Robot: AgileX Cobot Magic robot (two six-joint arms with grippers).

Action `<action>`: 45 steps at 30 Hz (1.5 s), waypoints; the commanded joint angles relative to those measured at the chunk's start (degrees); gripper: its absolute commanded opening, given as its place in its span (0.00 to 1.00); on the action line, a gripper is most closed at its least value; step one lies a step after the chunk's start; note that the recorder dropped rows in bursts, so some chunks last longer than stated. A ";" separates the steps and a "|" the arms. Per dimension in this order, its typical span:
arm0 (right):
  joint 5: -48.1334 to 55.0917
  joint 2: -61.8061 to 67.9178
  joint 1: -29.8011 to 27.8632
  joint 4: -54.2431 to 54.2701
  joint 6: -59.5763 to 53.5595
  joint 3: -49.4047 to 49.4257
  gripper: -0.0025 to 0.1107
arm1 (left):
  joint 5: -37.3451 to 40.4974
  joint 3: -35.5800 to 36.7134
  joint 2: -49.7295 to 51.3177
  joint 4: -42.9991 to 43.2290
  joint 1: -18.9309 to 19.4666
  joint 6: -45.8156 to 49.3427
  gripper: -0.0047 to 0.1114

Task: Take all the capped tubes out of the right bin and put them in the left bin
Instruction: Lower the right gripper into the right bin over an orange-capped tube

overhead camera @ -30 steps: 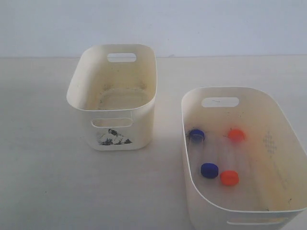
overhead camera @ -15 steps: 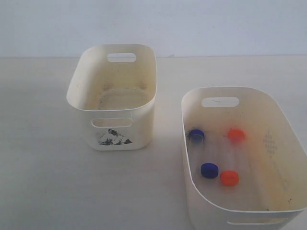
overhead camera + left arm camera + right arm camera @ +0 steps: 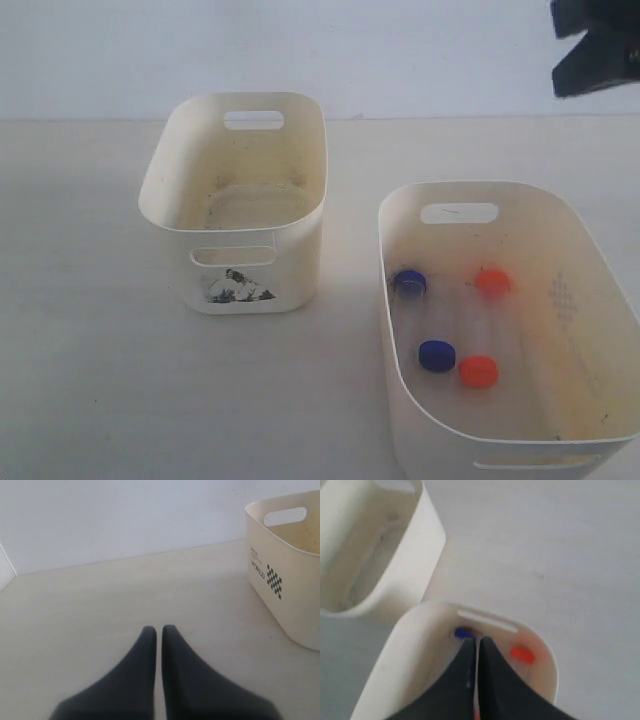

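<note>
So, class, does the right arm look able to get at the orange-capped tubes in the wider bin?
Probably yes: the right pincer hangs above the open wider bin, nothing covers the orange-capped tubes, but its jaws are shut.

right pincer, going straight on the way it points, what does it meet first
Probably the floor of the right bin beside a blue-capped tube, perhaps that tube itself; depth is unclear.
</note>
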 commanded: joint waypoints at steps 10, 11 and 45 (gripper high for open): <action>15.51 10.66 12.80 -12.55 14.22 -0.46 0.02 | -0.54 -0.23 -0.07 -0.06 0.06 -0.66 0.08; 15.96 10.98 14.92 -16.05 18.24 -0.46 0.02 | -0.54 -0.23 -0.07 -0.06 0.06 -0.66 0.08; -6.91 24.61 19.29 -15.64 31.46 11.00 0.02 | -0.54 -0.23 -0.07 -0.06 0.06 -0.66 0.08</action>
